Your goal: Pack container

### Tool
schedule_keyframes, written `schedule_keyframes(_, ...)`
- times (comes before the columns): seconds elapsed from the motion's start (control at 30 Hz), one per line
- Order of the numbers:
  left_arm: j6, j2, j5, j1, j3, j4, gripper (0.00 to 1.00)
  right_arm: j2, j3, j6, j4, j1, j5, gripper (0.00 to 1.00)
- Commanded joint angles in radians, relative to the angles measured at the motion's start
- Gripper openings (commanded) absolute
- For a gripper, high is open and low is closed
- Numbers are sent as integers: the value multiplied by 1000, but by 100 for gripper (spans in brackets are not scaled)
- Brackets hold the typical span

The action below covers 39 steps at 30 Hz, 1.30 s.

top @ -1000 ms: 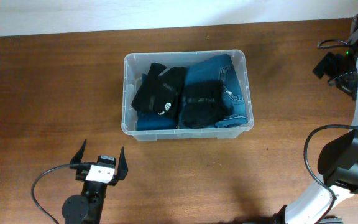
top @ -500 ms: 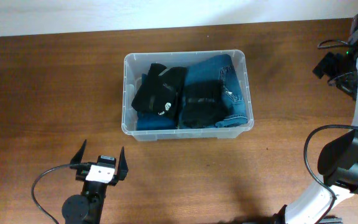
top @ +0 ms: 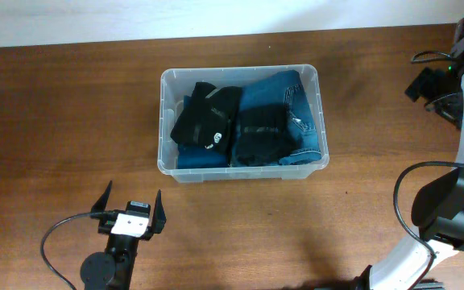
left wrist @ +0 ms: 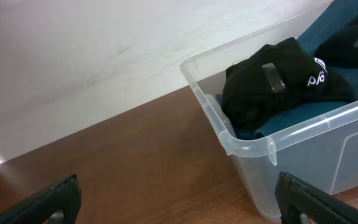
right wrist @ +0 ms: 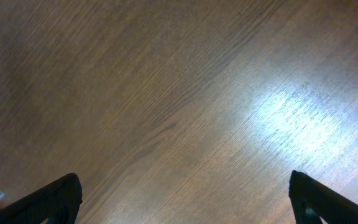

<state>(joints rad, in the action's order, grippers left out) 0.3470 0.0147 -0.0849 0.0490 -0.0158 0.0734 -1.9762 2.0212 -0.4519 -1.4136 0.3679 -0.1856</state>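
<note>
The clear plastic container point(top: 162, 121) stands at the table's middle. It holds folded blue jeans point(top: 284, 97) and two black garments point(top: 208, 117) point(top: 263, 137). My left gripper point(top: 133, 193) is open and empty, well above the table in front of the container's left corner. In the left wrist view the gripper point(left wrist: 178, 190) faces the container's near corner point(left wrist: 229, 134), with a black garment point(left wrist: 272, 81) inside. My right gripper point(right wrist: 182, 190) is open and empty over bare wood. Its arm point(top: 461, 105) is at the far right edge, well away from the container.
The brown wooden table point(top: 71, 121) ends at a white wall strip point(top: 135, 20) along the back. A black cable point(top: 55, 238) loops by the left gripper. The right arm's cables point(top: 425, 56) hang at the far right.
</note>
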Motion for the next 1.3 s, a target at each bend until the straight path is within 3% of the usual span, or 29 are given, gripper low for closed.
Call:
schedule_keyframes(0.0,-15,-10,11,-6,7,1,99,52,-3,-1,0,-54,-9,99)
schedule_keyframes(0.23,-15,-10,11,-6,7,1,100,254,-3,2,0,-240,-13,98)
schedule_keyframes(0.43,-15,-10,11,-6,7,1,99,446,-3,4,10,-415,-146,98)
schedule_keyframes(0.53,-15,-10,11,-6,7,1,100,557,-33,72,61,-448,-122,98)
schedule_keyframes(0.63,-15,-10,11,-6,7,1,99,678,-115,240,159,-445,-8,98)
schedule_keyframes(0.77,-15,-10,11,-6,7,1,99,859,-311,460,349,-429,108,98)
schedule_keyframes(0.97,-15,-10,11,-6,7,1,99,1172,-743,475,700,-333,266,98)
schedule_keyframes(1.27,-15,-10,11,-6,7,1,99,1606,-1432,534,1258,-325,353,98)
